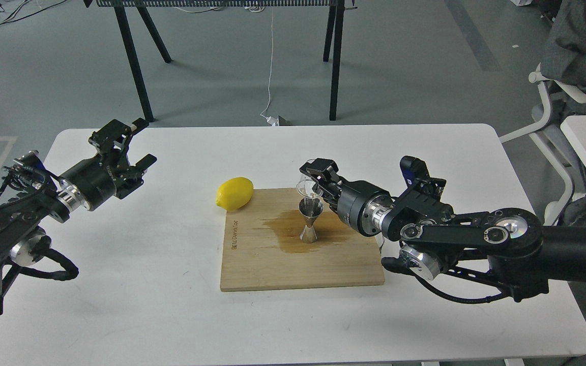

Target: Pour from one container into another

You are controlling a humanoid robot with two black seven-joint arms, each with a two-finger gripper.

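A shiny steel jigger [311,219] stands upright on the wooden cutting board [272,264], in the middle of a brown wet stain. Right above its rim hangs the small clear cup [307,187], tilted toward the jigger's mouth. My right gripper [316,180] is shut on that cup, reaching in from the right. Far off at the table's left side, my left gripper [127,145] is held open above the tabletop with nothing between its fingers.
A yellow lemon [234,193] lies at the board's back left corner. The white table [145,305] carries the board. Black table legs stand on the floor behind, and a white chair [552,112] is at the right.
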